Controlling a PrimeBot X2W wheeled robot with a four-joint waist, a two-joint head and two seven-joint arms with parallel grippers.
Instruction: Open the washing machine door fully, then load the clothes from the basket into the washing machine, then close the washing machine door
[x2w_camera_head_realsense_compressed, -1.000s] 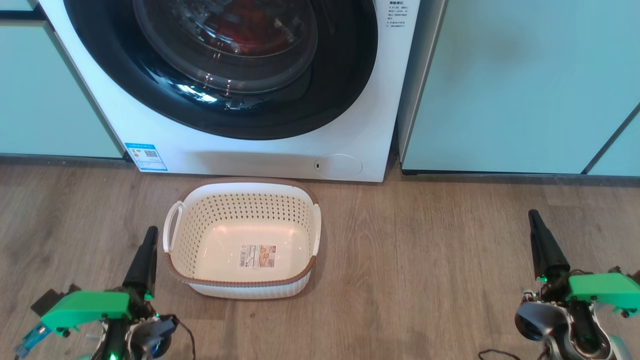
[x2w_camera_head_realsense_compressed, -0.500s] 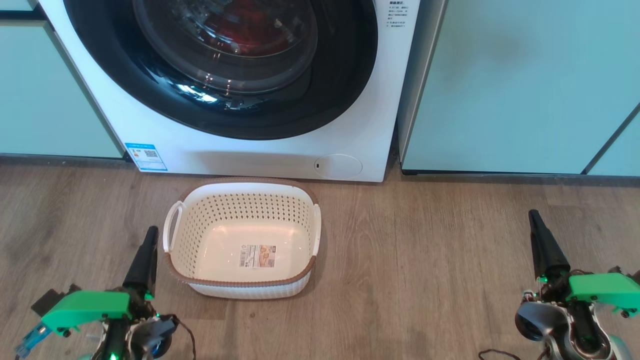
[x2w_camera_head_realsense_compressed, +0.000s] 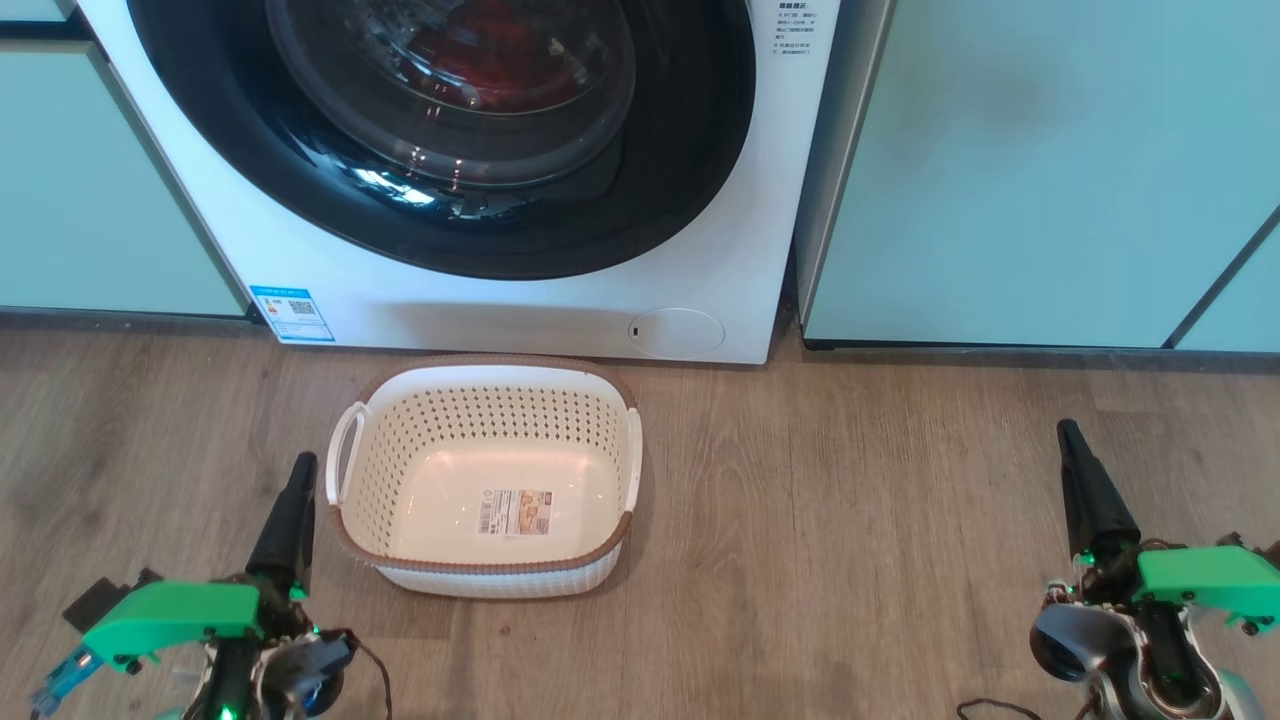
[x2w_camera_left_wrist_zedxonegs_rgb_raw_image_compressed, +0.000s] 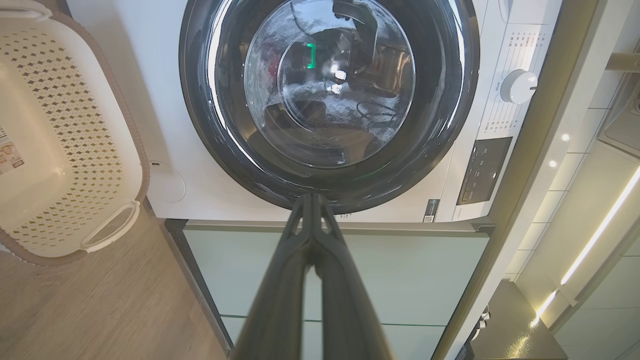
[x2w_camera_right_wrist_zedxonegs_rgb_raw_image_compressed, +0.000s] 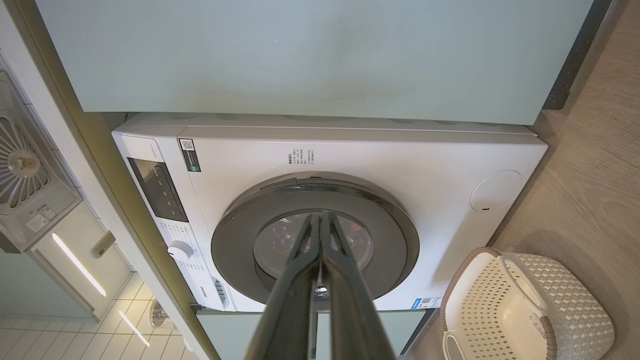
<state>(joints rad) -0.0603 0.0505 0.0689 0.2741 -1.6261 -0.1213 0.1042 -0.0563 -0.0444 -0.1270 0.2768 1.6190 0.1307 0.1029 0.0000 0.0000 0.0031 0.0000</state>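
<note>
The white washing machine (x2w_camera_head_realsense_compressed: 520, 300) stands ahead with its round black-rimmed door (x2w_camera_head_realsense_compressed: 650, 180) lying flush against the front. Red clothes (x2w_camera_head_realsense_compressed: 490, 60) show through the door glass, inside the drum. The cream basket (x2w_camera_head_realsense_compressed: 480, 480) sits on the floor before the machine with nothing in it but a label sticker. My left gripper (x2w_camera_head_realsense_compressed: 300, 470) is shut, low at the basket's left side, holding nothing. My right gripper (x2w_camera_head_realsense_compressed: 1068, 435) is shut too, far off to the right above bare floor. In the left wrist view the door (x2w_camera_left_wrist_zedxonegs_rgb_raw_image_compressed: 450, 125) and the shut gripper (x2w_camera_left_wrist_zedxonegs_rgb_raw_image_compressed: 311, 200) appear; in the right wrist view the door (x2w_camera_right_wrist_zedxonegs_rgb_raw_image_compressed: 400, 225) and shut gripper (x2w_camera_right_wrist_zedxonegs_rgb_raw_image_compressed: 320, 217).
Pale mint-green cabinet panels (x2w_camera_head_realsense_compressed: 1040, 170) flank the machine on both sides. Wood-look floor (x2w_camera_head_realsense_compressed: 850, 520) stretches between the basket and my right gripper. A small round flap (x2w_camera_head_realsense_compressed: 677, 331) sits low on the machine's front, across from a blue label sticker (x2w_camera_head_realsense_compressed: 292, 314).
</note>
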